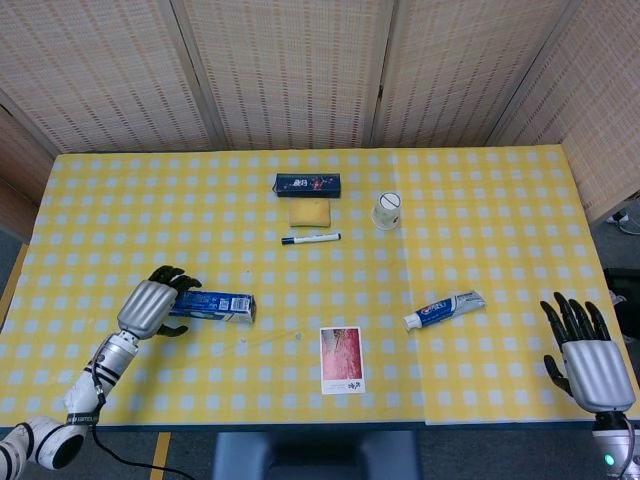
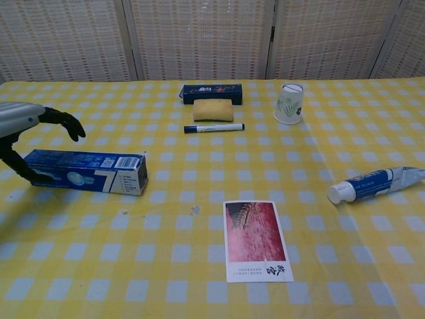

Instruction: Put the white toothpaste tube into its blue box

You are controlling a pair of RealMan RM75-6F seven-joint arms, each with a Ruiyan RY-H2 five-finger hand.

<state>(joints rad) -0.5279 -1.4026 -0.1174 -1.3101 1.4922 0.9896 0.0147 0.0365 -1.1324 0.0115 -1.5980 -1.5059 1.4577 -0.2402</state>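
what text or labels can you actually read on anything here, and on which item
Nothing reads for certain.
Blue box: a large white "7" near its open end; the label and other print are too small.
White toothpaste tube: blue brand lettering, blurred.
Photo card: two dark characters on its white bottom strip, not legible.
Dark blue box at the back: print too small.
Paper cup: a leaf pattern, no words.
Marker: no readable text.

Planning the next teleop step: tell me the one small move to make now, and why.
Probably close the left hand on the blue box. Its fingers arch over the box's closed end with the thumb at the near side, not visibly gripping. The toothpaste tube lies untouched far across the table, and the right hand is open at the table edge.
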